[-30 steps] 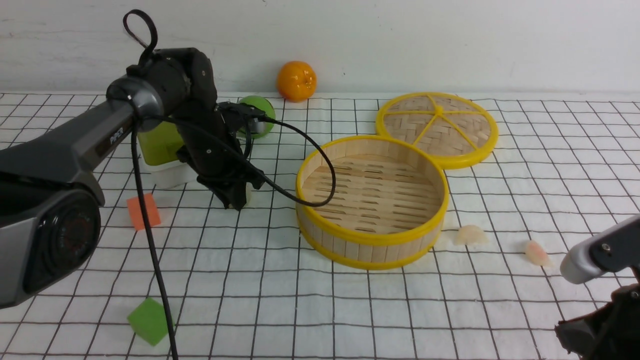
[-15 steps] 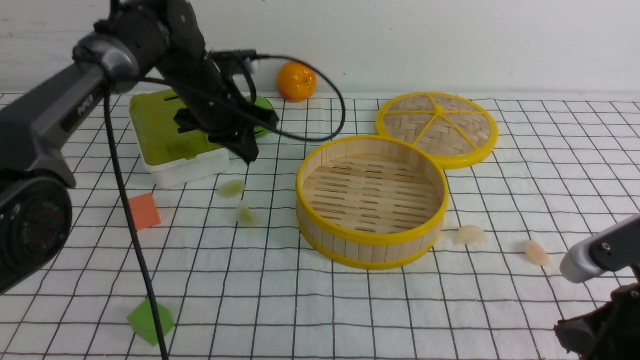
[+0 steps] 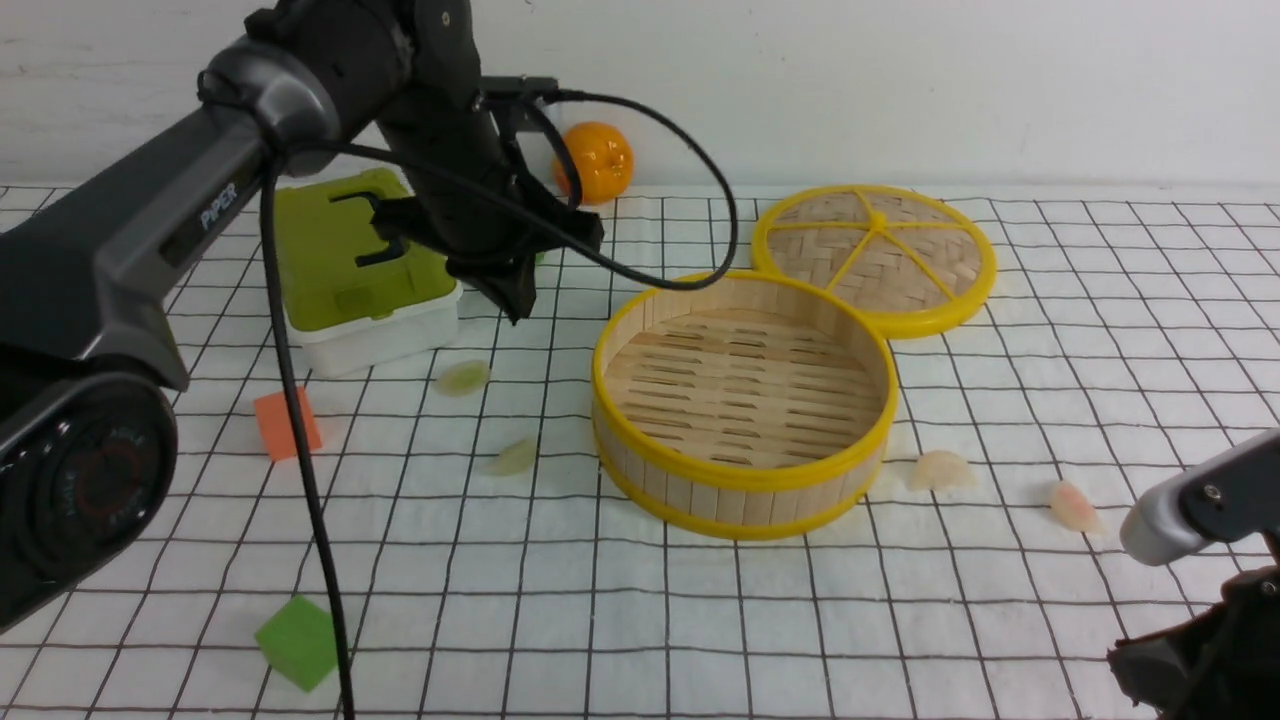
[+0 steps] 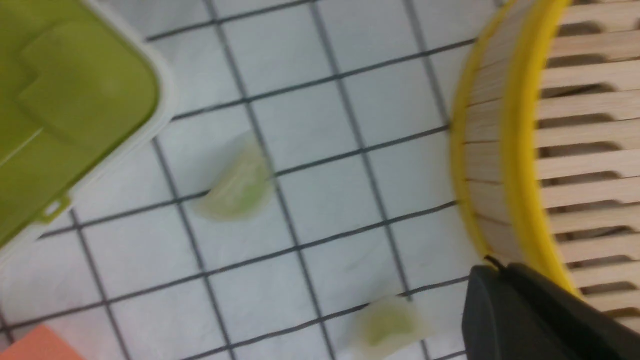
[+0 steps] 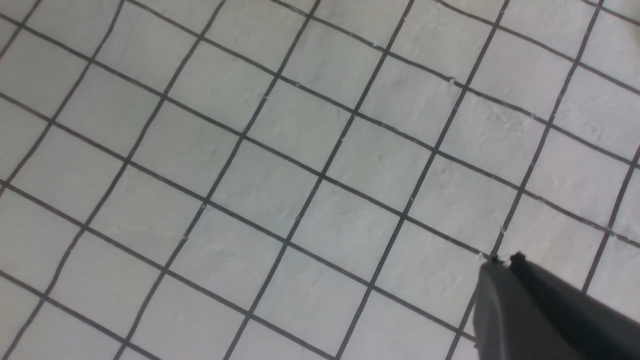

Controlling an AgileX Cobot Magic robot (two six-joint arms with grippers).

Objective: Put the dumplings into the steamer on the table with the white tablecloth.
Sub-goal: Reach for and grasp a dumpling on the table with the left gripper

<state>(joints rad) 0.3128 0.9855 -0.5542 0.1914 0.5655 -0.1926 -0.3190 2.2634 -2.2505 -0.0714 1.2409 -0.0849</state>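
Note:
The bamboo steamer (image 3: pixel 740 478) stands empty mid-table on the white tablecloth (image 3: pixel 700 620). Left of it lie two pale green dumplings (image 3: pixel 462 377) (image 3: pixel 514 457), both also in the left wrist view (image 4: pixel 237 187) (image 4: pixel 387 325). A whitish dumpling (image 3: pixel 940 470) and a pink-tinged one (image 3: pixel 1075 507) lie to its right. My left gripper (image 3: pixel 520 300) hangs shut and empty above the cloth, just left of the steamer's rim (image 4: pixel 520 150); its tips (image 4: pixel 492 265) press together. My right gripper (image 5: pixel 502 260) is shut over bare cloth at the near right corner.
A green-lidded white box (image 3: pixel 350 265) sits behind the left arm and an orange (image 3: pixel 593 160) at the back wall. The flat woven lid (image 3: pixel 875 255) lies behind the steamer. An orange cube (image 3: pixel 287 423) and a green cube (image 3: pixel 297 640) lie at the left.
My left gripper rose from the cloth and moved right towards the steamer, shutting with nothing in it. The nearer green dumpling shifted slightly forward and right. The right arm stayed put.

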